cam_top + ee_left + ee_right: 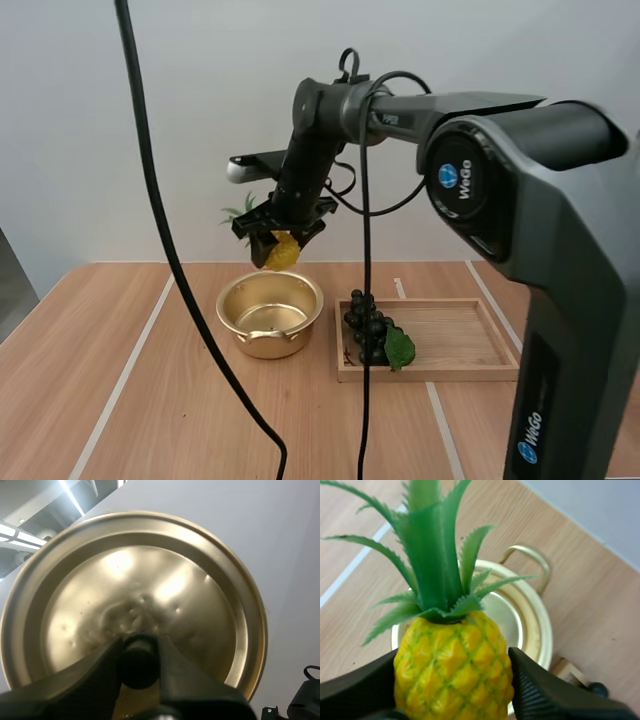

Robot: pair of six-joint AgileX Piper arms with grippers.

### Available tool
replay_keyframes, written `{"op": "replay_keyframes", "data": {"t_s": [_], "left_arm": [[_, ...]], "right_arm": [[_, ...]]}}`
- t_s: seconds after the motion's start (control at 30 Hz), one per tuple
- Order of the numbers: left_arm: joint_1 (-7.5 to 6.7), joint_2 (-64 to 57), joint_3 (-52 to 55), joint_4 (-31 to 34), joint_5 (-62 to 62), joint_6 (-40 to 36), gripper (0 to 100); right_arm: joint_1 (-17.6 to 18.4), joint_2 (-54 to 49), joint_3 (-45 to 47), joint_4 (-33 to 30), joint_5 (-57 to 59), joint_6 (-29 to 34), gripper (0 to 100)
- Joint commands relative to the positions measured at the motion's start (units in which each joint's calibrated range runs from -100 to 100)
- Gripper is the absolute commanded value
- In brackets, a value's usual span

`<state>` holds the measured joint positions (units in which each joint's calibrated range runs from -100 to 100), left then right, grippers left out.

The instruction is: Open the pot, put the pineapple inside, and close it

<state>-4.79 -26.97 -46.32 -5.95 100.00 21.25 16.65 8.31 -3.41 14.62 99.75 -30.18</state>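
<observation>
High view has the right claw (278, 238) pinching the pineapple (282, 252) just above the open pot (268, 346) on the desk (130, 400), while the left claw (139, 643) grips the lid (150, 580) by its knob (137, 670)

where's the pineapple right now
In the high view the pineapple hangs pinched in the right gripper, above the open pot and left of the wooden tray holding the grapes.

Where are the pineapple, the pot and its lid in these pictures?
pineapple (452, 667): right wrist view, on its yellow body.
pot (268, 318): high view, on its bare inside bottom.
lid (165, 590): left wrist view, on its shiny golden face.
</observation>
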Motion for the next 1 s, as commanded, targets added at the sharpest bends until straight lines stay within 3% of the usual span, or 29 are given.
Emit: {"op": "replay_keyframes", "data": {"t_s": [0.0,0.43,0.97], "left_arm": [[-0.10,-0.31,-0.33,0.87,-0.23,-0.17,0],[-0.10,-0.31,-0.33,1.15,0.00,-0.17,0],[-0.10,-0.31,-0.33,1.15,0.00,-0.25,0]], "right_arm": [[0.06,1.73,-0.47,-1.10,0.25,-0.36,0],[0.06,5.29,6.10,-1.60,-2.01,-1.53,0],[0.06,10.21,6.32,-1.60,-5.29,-1.53,0]]}}
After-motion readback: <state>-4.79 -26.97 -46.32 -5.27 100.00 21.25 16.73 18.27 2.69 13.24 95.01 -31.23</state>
